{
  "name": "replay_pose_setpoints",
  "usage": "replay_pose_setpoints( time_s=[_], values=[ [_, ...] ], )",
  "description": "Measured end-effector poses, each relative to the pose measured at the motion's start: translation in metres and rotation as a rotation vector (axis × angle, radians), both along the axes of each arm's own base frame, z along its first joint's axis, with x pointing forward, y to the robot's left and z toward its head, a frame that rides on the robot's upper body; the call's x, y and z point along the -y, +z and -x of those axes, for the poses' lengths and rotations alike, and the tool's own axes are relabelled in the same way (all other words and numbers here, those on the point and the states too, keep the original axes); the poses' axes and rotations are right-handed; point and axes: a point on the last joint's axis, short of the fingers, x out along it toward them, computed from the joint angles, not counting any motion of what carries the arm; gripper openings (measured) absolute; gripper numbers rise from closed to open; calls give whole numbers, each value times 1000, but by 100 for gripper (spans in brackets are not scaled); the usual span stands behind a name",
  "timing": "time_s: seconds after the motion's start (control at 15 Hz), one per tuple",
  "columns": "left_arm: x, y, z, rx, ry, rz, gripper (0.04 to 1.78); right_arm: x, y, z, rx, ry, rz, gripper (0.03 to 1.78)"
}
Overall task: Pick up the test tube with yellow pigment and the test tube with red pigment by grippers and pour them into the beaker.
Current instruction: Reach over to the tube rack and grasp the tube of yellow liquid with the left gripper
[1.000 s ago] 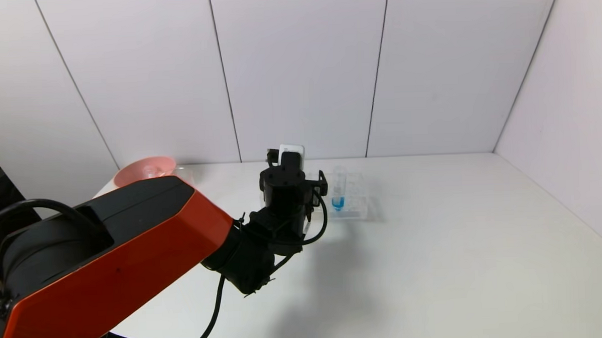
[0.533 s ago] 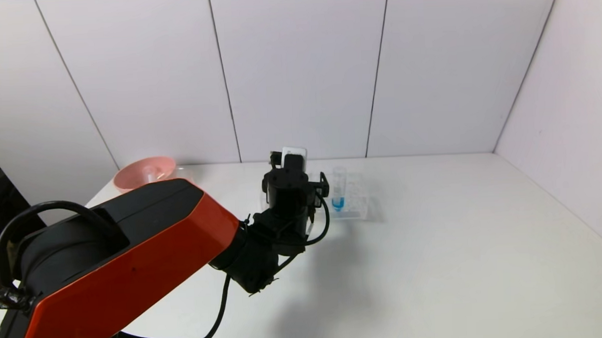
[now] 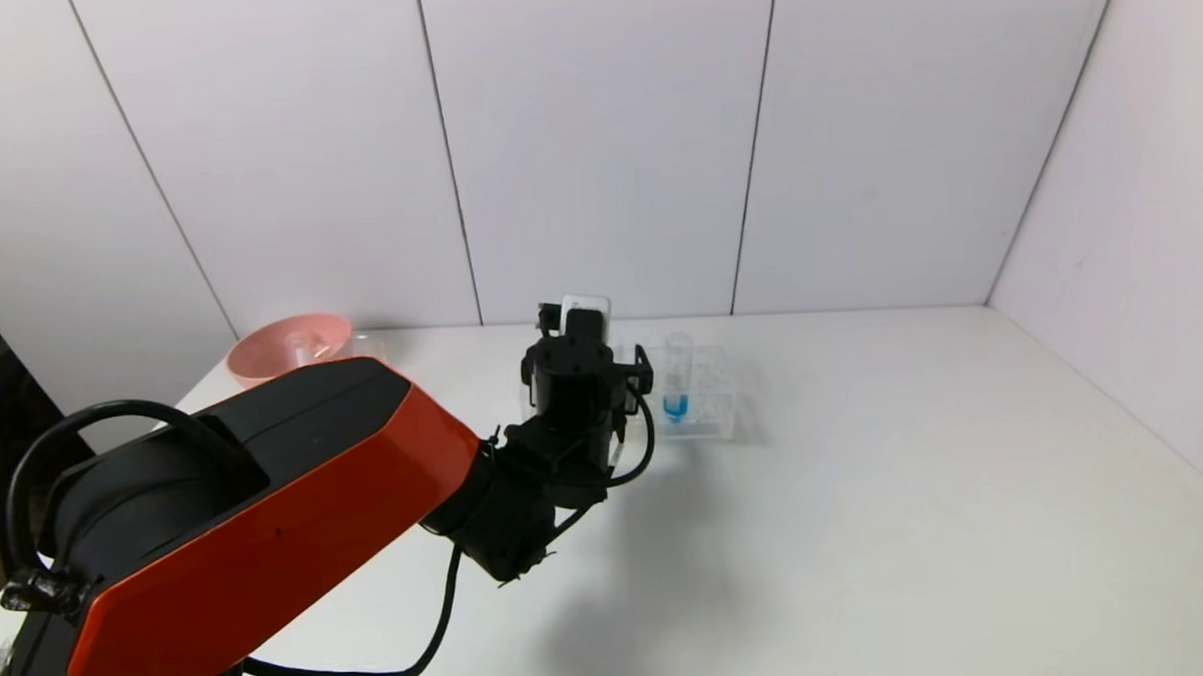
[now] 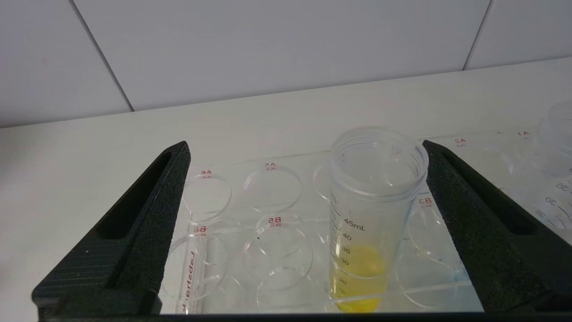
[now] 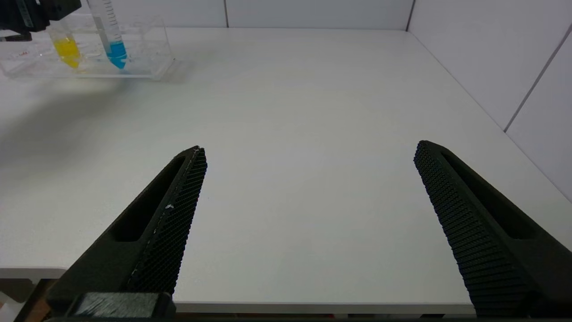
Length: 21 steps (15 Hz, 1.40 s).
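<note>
Left gripper (image 4: 306, 214) was out over the middle of the white surface (image 3: 867, 489) at the clear tube rack (image 3: 709, 399), jaws spread wide apart. The test tube with yellow pigment (image 4: 373, 214) stood upright in a rack hole between the two fingers, close to one of them, with a thin gap visible there, so not clamped. Yellow liquid sat at the tube's bottom, graduations printed up its side. Other rack holes near it were seen open, labelled in red.

In the head view the left arm's wrist blocked the yellow tube. A blue-tipped tube (image 3: 676, 380) stood upright in the same rack, just right of the gripper. In the right wrist view the yellow tube (image 5: 66, 44) and blue tube (image 5: 111, 38) stood side by side in the rack (image 5: 147, 49), yellow on the left.

Right gripper (image 5: 308, 223) hung at the near edge of the surface, well apart from the rack, jaws wide apart, holding nothing.

Pink bowl (image 3: 287, 347) sat at the far left corner of the surface, something clear inside it, can't tell what. A clear glass item just right of the bowl, partly behind the arm, could not be identified. Test tube with red pigment could not be found in any view.
</note>
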Motion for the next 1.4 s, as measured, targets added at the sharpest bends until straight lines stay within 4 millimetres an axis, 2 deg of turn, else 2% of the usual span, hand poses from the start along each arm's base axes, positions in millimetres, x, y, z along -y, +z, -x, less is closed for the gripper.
replay_pose_setpoints(
  time_s=[1.4],
  values=[
    [16, 0, 2, -1, -33, -4, 177, 0, 0, 0, 0, 0, 0, 170]
  ],
)
